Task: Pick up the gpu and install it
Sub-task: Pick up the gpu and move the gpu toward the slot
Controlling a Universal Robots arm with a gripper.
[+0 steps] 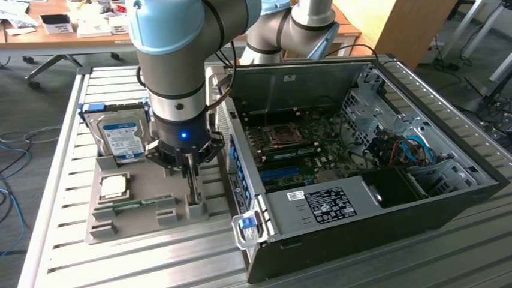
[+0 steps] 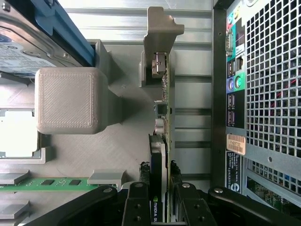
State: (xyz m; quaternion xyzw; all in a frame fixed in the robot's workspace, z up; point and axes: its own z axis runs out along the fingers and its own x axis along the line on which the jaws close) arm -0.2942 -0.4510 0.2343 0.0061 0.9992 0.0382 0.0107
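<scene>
The table [image 1: 56, 240] is a slatted metal bench, and two things sit on it side by side. The bigger is the case [image 1: 384, 234], laid on its side with the open face up. I take that to be so the board [image 1: 296, 150] inside can be reached straight from above. The board's slots look bare, apart from a socket near the middle and loose cables toward the exterior view's right.

Just beside the case's port end is the grey tray [image 1: 128, 227], a printed holder with a nest for each part. The drive [image 1: 120, 137] leans upright at its far end. The chip [image 1: 114, 187] lies flat in a square pocket, and the stick [image 2: 47, 182] lies in a long groove.

The gpu [image 2: 162, 113] is in the tray's slot nearest the case. It stands on edge with its silver bracket at the far end. I judge that pose is there to leave both faces free for me.

My gripper [image 2: 161, 188] is down over the gpu at a narrow width. One finger is on the fan side and one on the bare side, and both look pressed against the card. So I read it as gripped, though the card has not yet been lifted from its slot.
</scene>
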